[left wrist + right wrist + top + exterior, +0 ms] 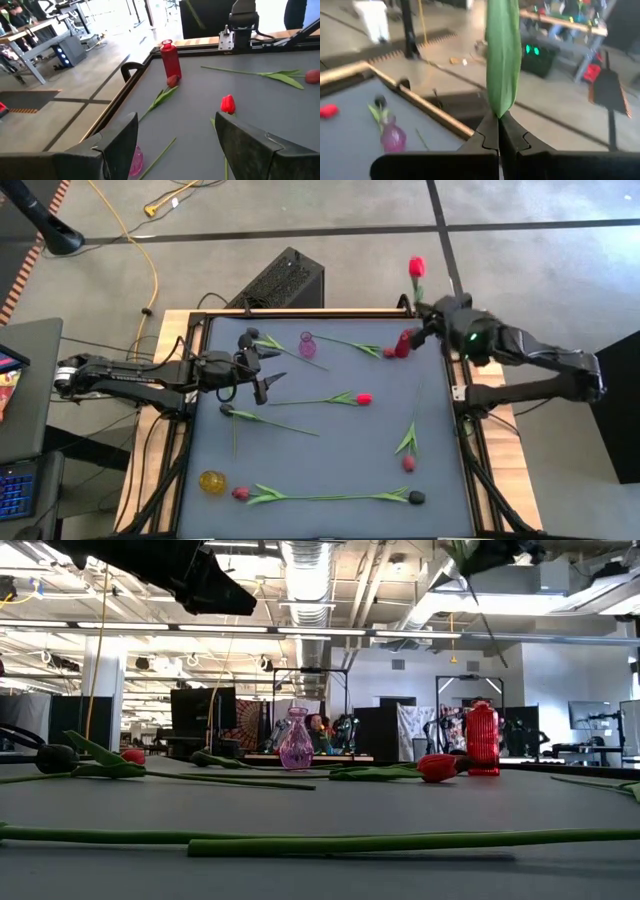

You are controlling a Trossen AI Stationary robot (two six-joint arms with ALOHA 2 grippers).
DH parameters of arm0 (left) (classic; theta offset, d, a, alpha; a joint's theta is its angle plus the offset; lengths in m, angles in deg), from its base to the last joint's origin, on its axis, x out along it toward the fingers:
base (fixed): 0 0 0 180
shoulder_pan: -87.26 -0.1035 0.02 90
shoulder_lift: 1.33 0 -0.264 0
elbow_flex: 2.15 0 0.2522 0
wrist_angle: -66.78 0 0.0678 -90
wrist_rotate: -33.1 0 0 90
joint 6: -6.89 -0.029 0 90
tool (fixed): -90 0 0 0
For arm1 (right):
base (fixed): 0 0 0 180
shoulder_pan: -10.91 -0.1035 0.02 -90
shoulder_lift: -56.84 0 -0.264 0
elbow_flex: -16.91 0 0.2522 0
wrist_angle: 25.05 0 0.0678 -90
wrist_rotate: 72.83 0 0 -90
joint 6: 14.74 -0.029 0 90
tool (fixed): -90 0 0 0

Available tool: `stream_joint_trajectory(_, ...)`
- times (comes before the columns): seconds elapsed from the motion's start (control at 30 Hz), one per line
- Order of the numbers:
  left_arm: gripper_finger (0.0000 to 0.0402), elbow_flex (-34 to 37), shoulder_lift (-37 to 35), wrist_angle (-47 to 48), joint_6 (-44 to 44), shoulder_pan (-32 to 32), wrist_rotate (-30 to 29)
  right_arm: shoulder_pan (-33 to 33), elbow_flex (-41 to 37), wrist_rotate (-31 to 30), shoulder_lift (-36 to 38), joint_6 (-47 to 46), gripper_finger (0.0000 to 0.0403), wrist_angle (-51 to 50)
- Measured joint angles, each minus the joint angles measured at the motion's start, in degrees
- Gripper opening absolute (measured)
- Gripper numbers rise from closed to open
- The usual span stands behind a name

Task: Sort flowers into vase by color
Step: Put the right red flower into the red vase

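My right gripper [427, 315] is above the table's far right corner, by the red vase [402, 343], shut on a red-headed tulip [416, 268]. My left gripper [262, 372] is open and hovers over the table's left part, near the purple vase [307, 345]. A yellow vase [212, 481] stands at the near left. Several tulips lie flat on the grey mat: a red one [364, 398] in the middle, a dark one [226, 409] beside the left gripper, and crimson [240, 493] and dark [416, 497] heads along the near edge. My right gripper pinches the tulip by its green leaf and stem [501, 107], between the two shut fingers [487, 135]. The flower is lifted clear of the table. Its red head [416, 268] points past the far edge, and a piece of stem [490, 628] trails below the gripper.
Another tulip [388, 353] lies between the purple and red vases, and one more [408, 464] lies near the right edge. A black box [280, 280] sits on the floor beyond the far edge. The mat has a raised black frame [330, 311].
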Motion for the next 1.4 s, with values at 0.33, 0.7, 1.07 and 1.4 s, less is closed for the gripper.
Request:
stream_joint_trajectory(0.33,0.0256,0.0,0.0,1.46,-0.43,0.0,0.0,13.1,-23.24,10.39,10.83,13.94,0.0019,37.23)
stream_joint_trajectory(0.7,0.0256,0.02,0.0,3.09,-0.55,0.0,0.02,18.04,-28.22,10.65,12.67,14.66,0.0019,40.31)
stream_joint_trajectory(1.07,0.0256,0.02,0.0,3.1,-0.36,0.0,0.02,20.93,-28.22,11.59,12.28,13.8,0.0021,37.85)
stream_joint_trajectory(1.4,0.0256,0.02,0.0,3.1,0.8,0.0,0.07,21.66,-28.22,11.61,8.13,10.66,0.0037,36.19)
